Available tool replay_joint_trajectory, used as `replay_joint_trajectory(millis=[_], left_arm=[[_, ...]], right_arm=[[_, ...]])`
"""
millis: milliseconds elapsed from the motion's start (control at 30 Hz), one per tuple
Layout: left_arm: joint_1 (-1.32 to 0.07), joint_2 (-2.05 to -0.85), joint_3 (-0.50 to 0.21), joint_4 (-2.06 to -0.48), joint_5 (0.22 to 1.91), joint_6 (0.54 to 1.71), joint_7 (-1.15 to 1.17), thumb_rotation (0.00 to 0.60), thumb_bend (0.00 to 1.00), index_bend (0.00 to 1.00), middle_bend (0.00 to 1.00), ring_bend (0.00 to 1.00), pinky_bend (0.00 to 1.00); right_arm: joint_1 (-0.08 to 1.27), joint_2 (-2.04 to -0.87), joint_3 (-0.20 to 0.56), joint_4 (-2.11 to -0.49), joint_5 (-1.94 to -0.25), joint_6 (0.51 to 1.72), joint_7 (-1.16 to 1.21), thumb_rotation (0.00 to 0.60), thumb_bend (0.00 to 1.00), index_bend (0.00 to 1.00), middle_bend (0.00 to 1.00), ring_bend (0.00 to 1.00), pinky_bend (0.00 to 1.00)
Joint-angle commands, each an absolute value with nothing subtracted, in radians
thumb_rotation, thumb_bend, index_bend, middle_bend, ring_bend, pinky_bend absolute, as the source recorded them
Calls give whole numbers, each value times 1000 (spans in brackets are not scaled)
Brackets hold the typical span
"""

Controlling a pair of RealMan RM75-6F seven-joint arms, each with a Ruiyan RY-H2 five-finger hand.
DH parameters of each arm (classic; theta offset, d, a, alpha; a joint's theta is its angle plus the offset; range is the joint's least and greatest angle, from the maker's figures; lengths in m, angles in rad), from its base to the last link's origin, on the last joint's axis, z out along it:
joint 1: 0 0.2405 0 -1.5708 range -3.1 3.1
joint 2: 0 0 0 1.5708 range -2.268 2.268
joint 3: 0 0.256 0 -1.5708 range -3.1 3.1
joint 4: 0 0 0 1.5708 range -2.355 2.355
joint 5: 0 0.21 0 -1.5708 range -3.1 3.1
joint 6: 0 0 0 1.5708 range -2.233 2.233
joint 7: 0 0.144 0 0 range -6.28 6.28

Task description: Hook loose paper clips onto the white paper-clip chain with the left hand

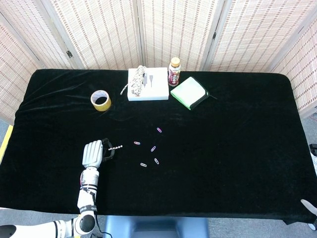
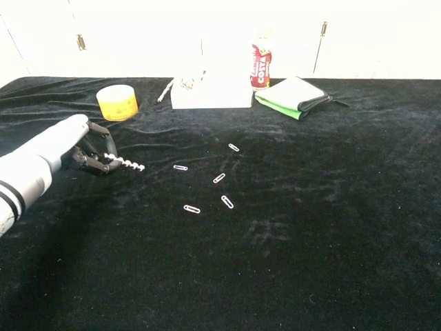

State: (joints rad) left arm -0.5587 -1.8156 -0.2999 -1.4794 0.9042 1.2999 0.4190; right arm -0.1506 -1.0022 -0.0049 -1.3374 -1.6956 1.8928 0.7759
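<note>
Pinching one end of the white paper-clip chain (image 2: 126, 163) between the dark fingertips (image 2: 102, 163) of the left hand (image 2: 72, 146), other fingers curling in around that end, the chain sticking out toward the loose paper clips and lying low over the black cloth of the table (image 2: 331, 227); whether touching the cloth, cannot tell. Showing in the head view as the same left hand (image 1: 92, 153) with the chain (image 1: 115, 147) poking out beside it. Lying scattered just beyond the free end of the chain: five loose paper clips, the nearest (image 2: 180, 167) close to the chain's tip, another (image 2: 191, 208) nearer the camera than the chain, two more (image 2: 219, 178) (image 2: 227, 201) further out from the chain, and the last (image 2: 233, 147) furthest from it, none touching the chain. Sitting well behind the chain: a yellow tape roll (image 2: 117, 102), a white box (image 2: 211, 93) with a bundle of rope (image 1: 136, 81) on it, a bottle (image 2: 260, 67) beside the box and a green-edged folded cloth (image 2: 295, 96) beyond the bottle. Showing only a sliver of the right arm at the lower corner of the head view, far from the chain, fingers hidden, so cannot tell their state.
</note>
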Motion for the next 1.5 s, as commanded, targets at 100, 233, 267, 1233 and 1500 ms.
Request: replay_joint_trajectory(millis=[100,233,267,1233,1500], left_arm=[[-544,-1810,-291,-1471,985,1335,367,600,501,857,1000,1000,1000],[-542,-1806,-291,-1470,1012,1322,328,600,500,858,1000,1000,1000],[-544,-1807,-291,-1465,1016,1315,321,600,500,858,1000,1000,1000],[-668,-1888,-317,-1261,1050,1108,227,600,500,858,1000,1000,1000],[-677,-1898,-320,-1224,1044,1085,209,600,501,858,1000,1000,1000]], right_arm=[[-150,-1002,-5,-1340,-1694,1892,772,600,9,0,0,0,0],[-151,-1003,-3,-1345,-1689,1892,768,600,9,0,0,0,0],[-152,-1003,-3,-1346,-1688,1892,766,600,9,0,0,0,0],[-215,-1028,-4,-1357,-1647,1931,744,600,9,0,0,0,0],[-219,-1031,-3,-1359,-1650,1930,735,600,9,0,0,0,0]])
